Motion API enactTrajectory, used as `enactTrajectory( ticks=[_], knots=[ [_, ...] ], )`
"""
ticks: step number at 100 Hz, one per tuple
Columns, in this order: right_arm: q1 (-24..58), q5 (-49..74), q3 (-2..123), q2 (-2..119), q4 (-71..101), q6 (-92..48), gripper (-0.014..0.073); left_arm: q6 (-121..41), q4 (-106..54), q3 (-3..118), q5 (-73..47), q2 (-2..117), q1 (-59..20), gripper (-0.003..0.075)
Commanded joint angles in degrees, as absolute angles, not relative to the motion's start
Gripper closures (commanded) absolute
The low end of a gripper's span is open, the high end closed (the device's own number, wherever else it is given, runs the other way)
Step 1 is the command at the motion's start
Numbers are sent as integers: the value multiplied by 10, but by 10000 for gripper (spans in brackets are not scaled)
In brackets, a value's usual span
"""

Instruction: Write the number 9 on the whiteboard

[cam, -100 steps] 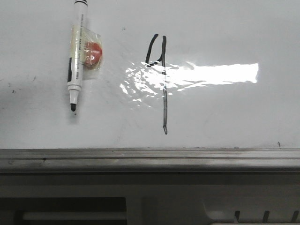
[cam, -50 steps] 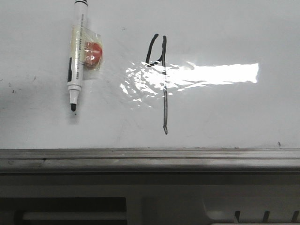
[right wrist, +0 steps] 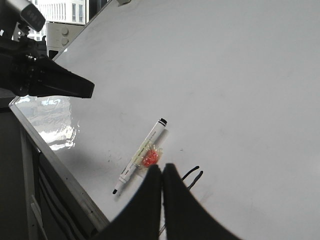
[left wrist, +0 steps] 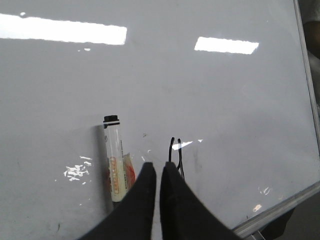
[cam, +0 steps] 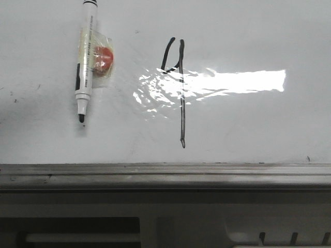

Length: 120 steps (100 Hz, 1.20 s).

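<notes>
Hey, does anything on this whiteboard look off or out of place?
The number 9 reads more like a 4: its loop is open on top. The marker lies uncapped on the whiteboard, an orange lump taped to it.

Left gripper (left wrist: pixel 158 175): black fingers slightly apart, only a narrow gap between them, nothing held; raised clear of the surface below. Right gripper (right wrist: pixel 162 176): fingers closed tip to tip, empty, also held off the surface. In the right wrist view the left arm (right wrist: pixel 47 80) shows as a dark tapered body reaching in from the side. Neither arm appears in the front view.
</notes>
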<state>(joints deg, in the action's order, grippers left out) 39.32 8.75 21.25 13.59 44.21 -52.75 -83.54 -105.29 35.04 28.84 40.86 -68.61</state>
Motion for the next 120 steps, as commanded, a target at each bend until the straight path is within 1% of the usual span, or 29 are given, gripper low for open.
enactTrajectory(
  ticks=[1, 26, 33, 41, 46, 67, 88, 106, 120],
  knots=[
    [390, 50, 226, 141, 442, -530, 667, -837, -1052, 360, 268, 407, -691, 738],
    [390, 50, 226, 141, 442, -530, 667, -846, -932, 328, 344, 417, -690, 738],
    [390, 50, 226, 141, 442, -530, 667, -836, -865, 305, 347, 418, -690, 738],
    [390, 50, 226, 141, 442, -530, 667, -781, -747, 276, 349, 411, -681, 738],
    [390, 50, 226, 141, 442, -530, 667, -715, -687, 255, 353, 405, -667, 738],
    [390, 50, 226, 141, 442, -530, 667, -426, -453, 161, 332, 375, -548, 738],
    [390, 50, 226, 141, 442, -530, 667, -187, -230, 72, 330, 336, -413, 738],
    [390, 50, 226, 141, 442, -530, 667, -65, -114, 10, 317, 271, -291, 738],
    [390, 50, 226, 141, 442, -530, 667, 8, -11, -6, 265, 216, -211, 738]
  ],
)
